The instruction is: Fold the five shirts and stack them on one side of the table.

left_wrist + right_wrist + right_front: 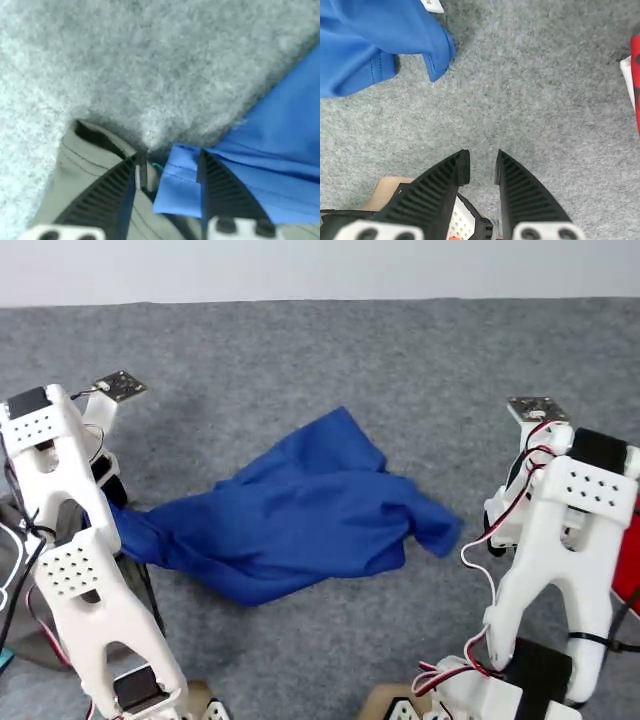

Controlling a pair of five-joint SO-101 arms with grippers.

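The blue shirt [300, 515] lies in a crumpled heap in the middle of the grey table [300, 360]. It is not folded. One pointy part sticks up toward the top of the high view, and a sleeve end hangs out toward the right.

The left arm [70, 540] stands at the left edge of the high view, right by the left end of the blue shirt. In its wrist view, the left gripper [167, 182] is open about halfway. The hem of the blue shirt [260, 165] sits between the two black fingers [117, 192] – it touches one finger, and there is a small gap at the other. Under the gripper lies a grey-green cloth [75, 175] with stitched seams. In the high view it shows at the lower left [25, 645], under the left arm.

The right arm [570, 540] stands at the right edge of the high view, just beside the sleeve end. The right gripper [481, 165] is open only a little and holds nothing – it is over bare grey table. The blue shirt [375, 40] is near it but not touching. A red thing [630, 575] shows at the far right edge.
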